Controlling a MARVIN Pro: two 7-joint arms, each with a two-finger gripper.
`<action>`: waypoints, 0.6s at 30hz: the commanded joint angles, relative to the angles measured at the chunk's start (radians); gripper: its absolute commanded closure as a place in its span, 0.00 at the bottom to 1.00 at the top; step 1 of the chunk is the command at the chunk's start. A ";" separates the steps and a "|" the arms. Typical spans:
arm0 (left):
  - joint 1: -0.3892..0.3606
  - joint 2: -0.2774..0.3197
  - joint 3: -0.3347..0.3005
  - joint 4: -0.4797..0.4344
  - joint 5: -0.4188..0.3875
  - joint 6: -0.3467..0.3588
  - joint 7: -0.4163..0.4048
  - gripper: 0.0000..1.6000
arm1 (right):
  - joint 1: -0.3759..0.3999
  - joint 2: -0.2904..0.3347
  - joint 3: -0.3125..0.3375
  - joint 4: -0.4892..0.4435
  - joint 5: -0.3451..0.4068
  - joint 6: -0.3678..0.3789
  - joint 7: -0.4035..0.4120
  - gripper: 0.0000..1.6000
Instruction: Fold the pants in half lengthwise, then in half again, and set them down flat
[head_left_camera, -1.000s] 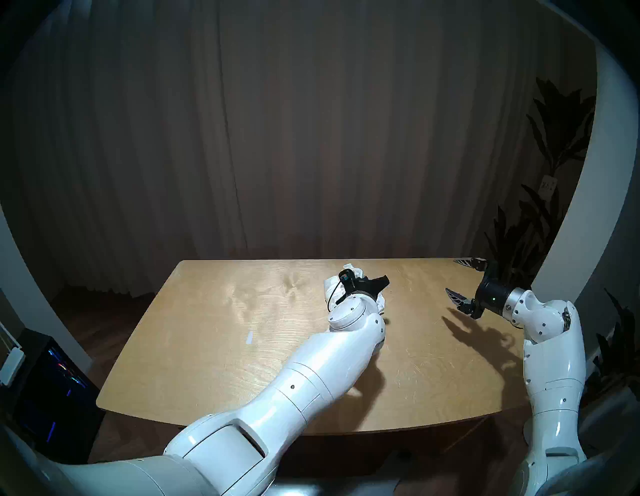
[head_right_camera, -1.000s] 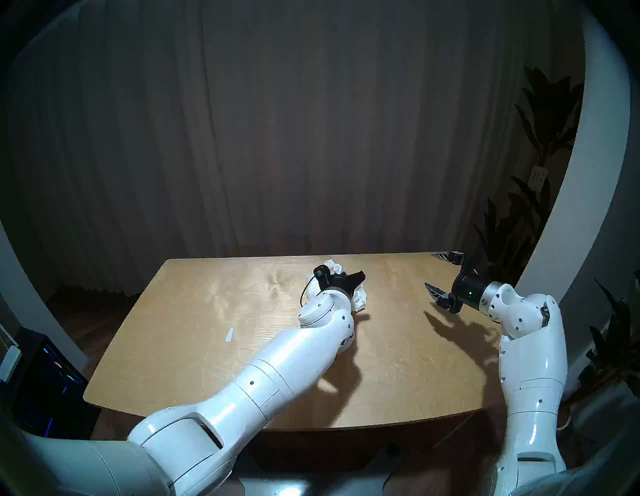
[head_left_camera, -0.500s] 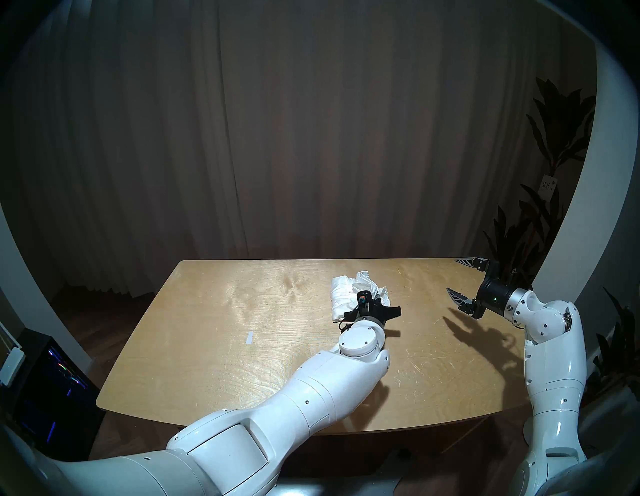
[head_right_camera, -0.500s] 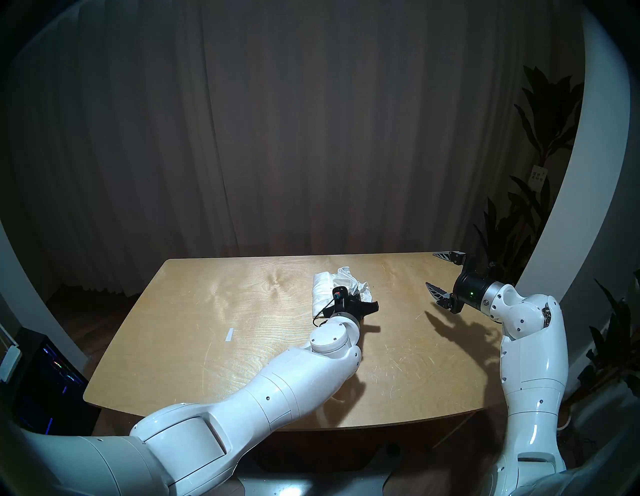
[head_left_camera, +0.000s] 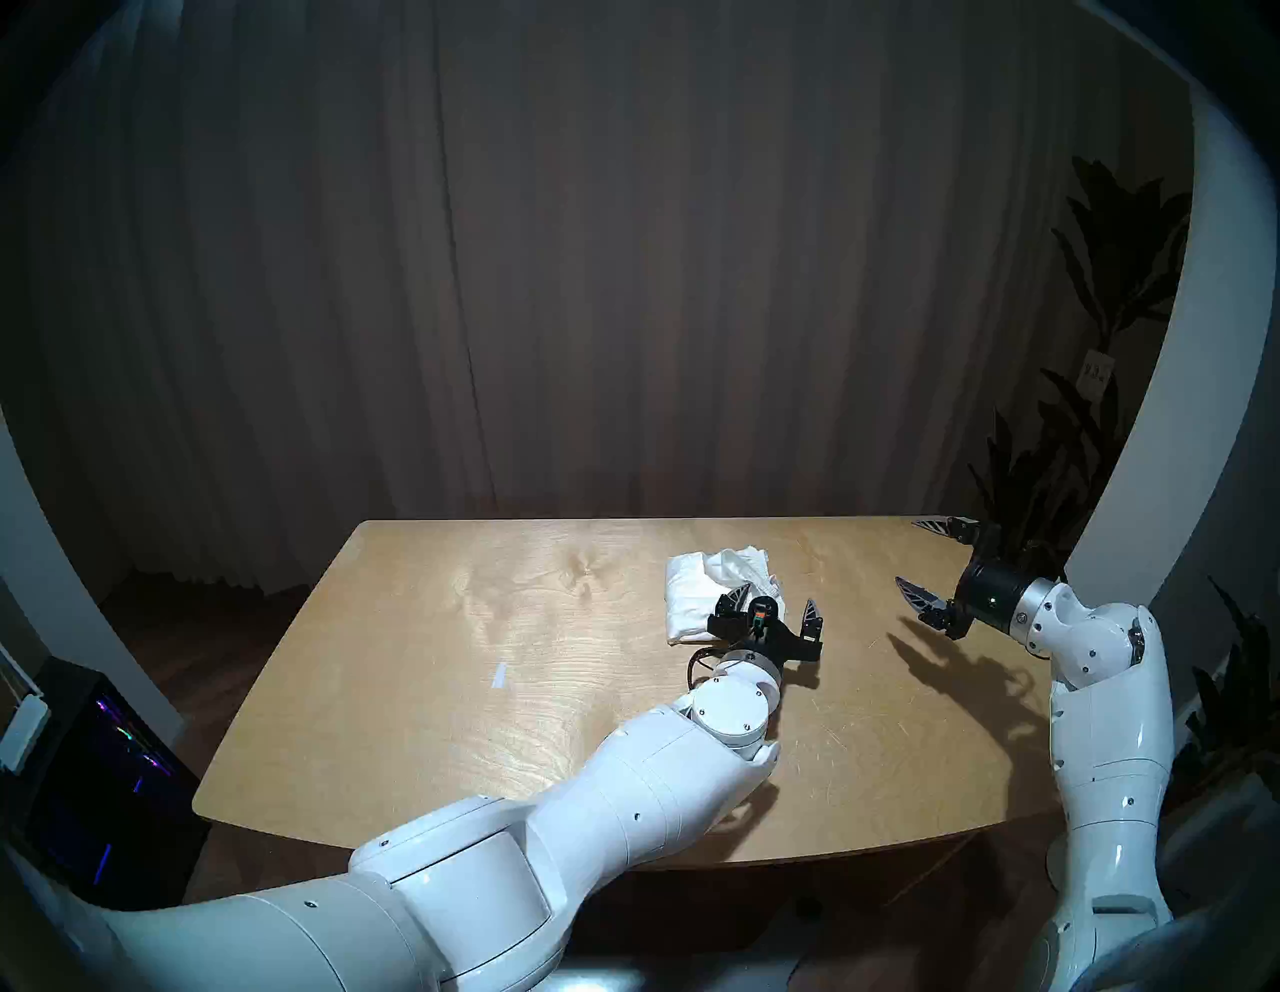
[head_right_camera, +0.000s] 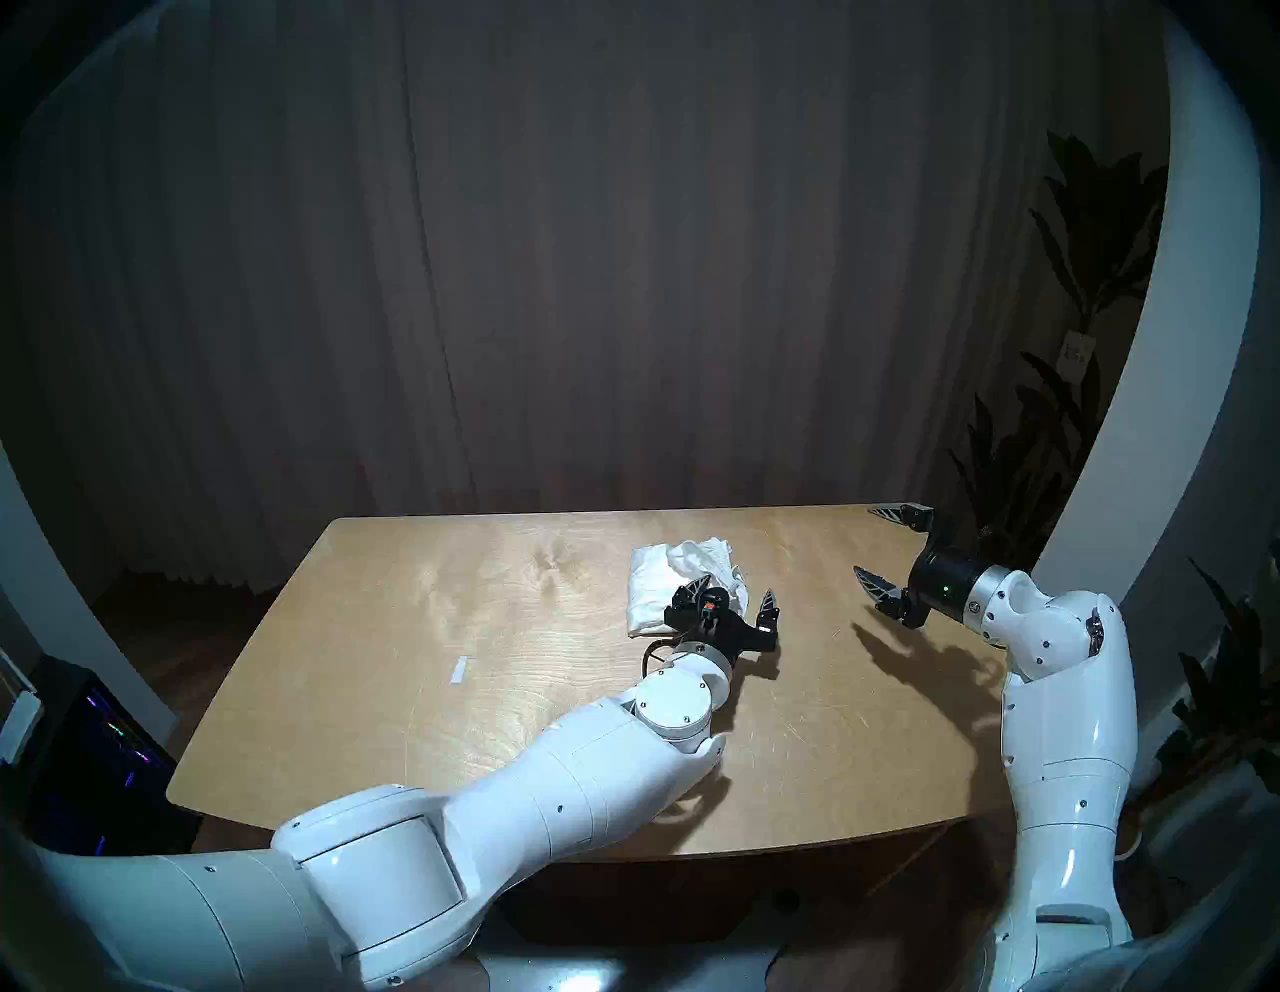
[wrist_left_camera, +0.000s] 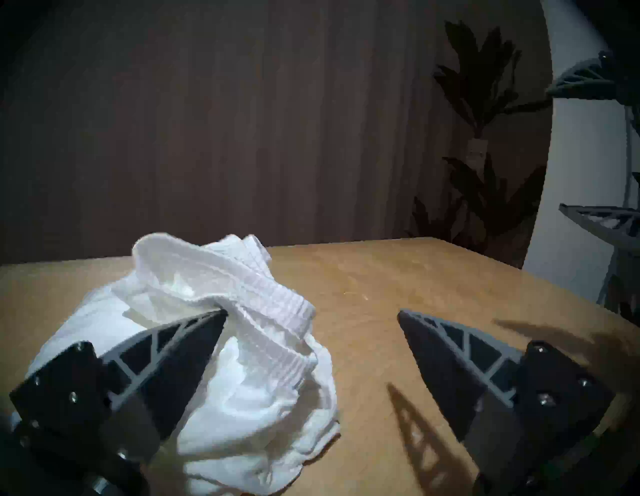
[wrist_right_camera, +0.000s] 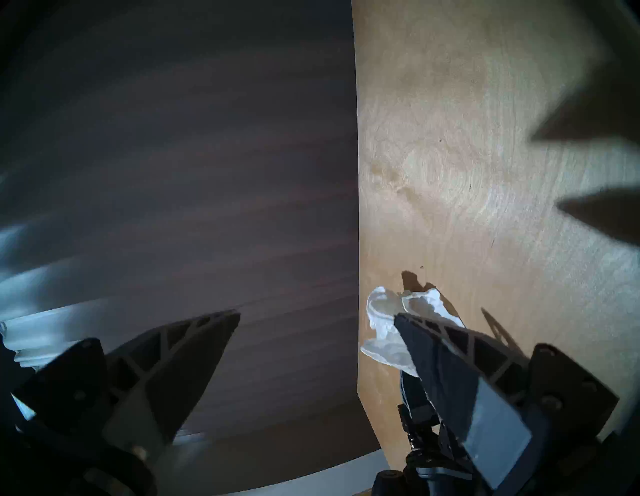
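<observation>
The pants (head_left_camera: 696, 589) are white and wrinkly and lie in a folded bundle on the far middle of the wooden table (head_left_camera: 415, 727). Their ribbed waistband (wrist_left_camera: 263, 287) bulges up on top. My left gripper (head_left_camera: 778, 599) stands open at the bundle's near right edge. Its left finger (wrist_left_camera: 180, 343) lies over the cloth, while its right finger (wrist_left_camera: 450, 343) is over bare wood, and nothing is held between them. My right gripper (head_left_camera: 907, 552) hangs open and empty above the table's far right corner. From there the pants (wrist_right_camera: 384, 322) show partly behind one finger.
A small white tape strip (head_left_camera: 499, 675) lies on the table left of my left arm. A dark leafy plant (head_left_camera: 1080, 450) stands past the right edge. A dark box with coloured lights (head_left_camera: 104, 762) sits on the floor at the left, and a curtain hangs behind the table.
My left gripper drew back from over the pants toward the near side and went from shut to open. The pants now lie uncovered in a bundle. The right arm stayed put.
</observation>
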 joint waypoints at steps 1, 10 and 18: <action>-0.004 0.025 0.010 -0.069 0.015 0.004 -0.004 0.00 | 0.017 -0.004 -0.004 -0.018 -0.001 0.001 0.010 0.00; 0.049 0.001 -0.153 -0.211 -0.195 0.002 -0.008 0.00 | 0.031 -0.010 -0.025 -0.018 0.001 0.002 0.003 0.00; -0.016 0.071 -0.267 -0.319 -0.289 -0.101 -0.016 0.00 | 0.043 -0.009 -0.057 -0.017 -0.012 0.004 0.000 0.00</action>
